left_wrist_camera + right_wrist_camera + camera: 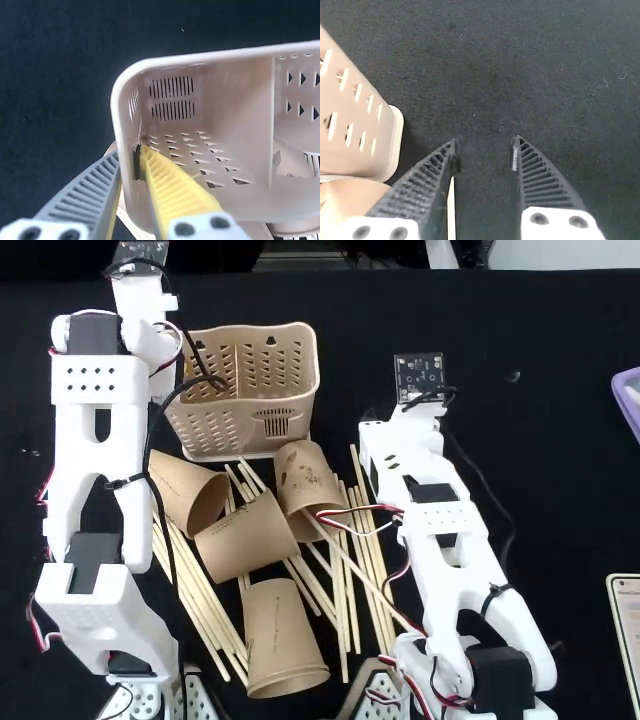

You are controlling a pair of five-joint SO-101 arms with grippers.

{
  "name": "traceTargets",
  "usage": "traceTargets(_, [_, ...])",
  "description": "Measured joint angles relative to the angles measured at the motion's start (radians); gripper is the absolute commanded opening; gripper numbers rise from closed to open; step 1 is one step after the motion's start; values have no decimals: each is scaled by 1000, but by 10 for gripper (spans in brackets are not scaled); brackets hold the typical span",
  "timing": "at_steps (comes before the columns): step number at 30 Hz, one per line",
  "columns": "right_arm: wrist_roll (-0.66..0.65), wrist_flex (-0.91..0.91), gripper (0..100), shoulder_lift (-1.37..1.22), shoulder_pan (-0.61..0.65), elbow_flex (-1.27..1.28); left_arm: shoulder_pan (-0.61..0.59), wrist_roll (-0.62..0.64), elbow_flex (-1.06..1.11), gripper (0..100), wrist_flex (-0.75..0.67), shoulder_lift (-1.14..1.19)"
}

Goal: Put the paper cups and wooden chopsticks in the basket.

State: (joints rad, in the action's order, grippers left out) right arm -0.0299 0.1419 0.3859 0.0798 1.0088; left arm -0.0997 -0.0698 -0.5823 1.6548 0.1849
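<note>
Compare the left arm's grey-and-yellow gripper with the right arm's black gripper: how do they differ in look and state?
The left gripper has one grey and one yellow finger; the right gripper has two black ones. The left gripper is shut on the wall of the beige perforated plastic basket; the right gripper is open and empty over the black table. Both have ribbed, tapering fingers.

A black cloth (540, 330) covers the table, matte and flecked with lint. At its right edge sits the rim of a purple tray (628, 400), and nearer the front a pale card (625, 635). A white surface (560, 252) lies beyond the far edge.
</note>
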Motion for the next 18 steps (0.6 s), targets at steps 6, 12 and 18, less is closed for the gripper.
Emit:
traceTargets(6, [0, 0, 181, 0, 0, 0, 0, -6, -2, 30, 5, 0])
traceTargets(12, [0, 52, 181, 5, 0, -3, -2, -6, -2, 175, -8, 2])
traceTargets(18, [0, 258, 178, 207, -2, -32, -37, -6, -2, 216, -8, 2])
